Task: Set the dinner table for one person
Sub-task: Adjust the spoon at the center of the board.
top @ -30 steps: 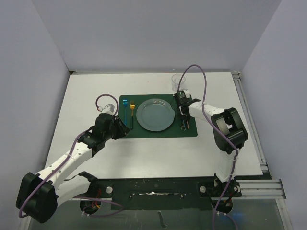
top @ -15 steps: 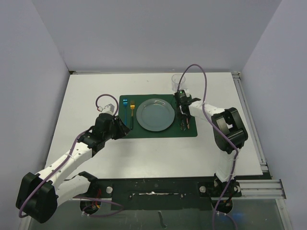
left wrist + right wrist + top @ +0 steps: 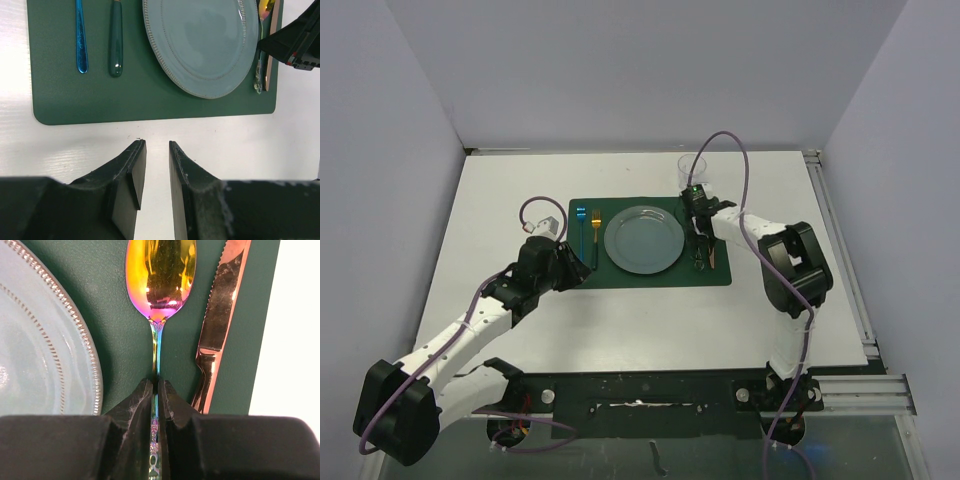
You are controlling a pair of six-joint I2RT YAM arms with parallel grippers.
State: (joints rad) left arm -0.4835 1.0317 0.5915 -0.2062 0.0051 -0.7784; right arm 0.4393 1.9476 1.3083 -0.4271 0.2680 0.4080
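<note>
Hovering over the white rectangular aluminium-railed bench (image 3: 230, 150), just short of the near edge of the dark green placemat (image 3: 100, 95), the left end effector (image 3: 155, 146) stands slightly parted, grasping nothing. Further in, the right end effector (image 3: 156, 384) is clenched on the thin handle of the iridescent metal spoon (image 3: 161, 275). Its long axis runs straight away, bowl far, between the pale blue round plate (image 3: 45, 340) and rose-gold knife (image 3: 220, 305). Beyond stands a clear cup (image 3: 692, 168).

1. Ahead of the left gripper (image 3: 156, 150), the placemat (image 3: 150, 102) lies on the dinner table (image 3: 225, 145).
2. On the placemat, ahead-left of that gripper: the outer utensil (image 3: 81, 35), then the inner utensil (image 3: 116, 40); ahead-right, the plate (image 3: 200, 45).
3. The right gripper (image 3: 155, 385) straddles the handle of the spoon (image 3: 160, 275), whose bowl lies ahead; the knife (image 3: 220, 315) lies just right of it and the plate lies left.
4. The glass (image 3: 692, 168) stands on the table beyond the right gripper.
</note>
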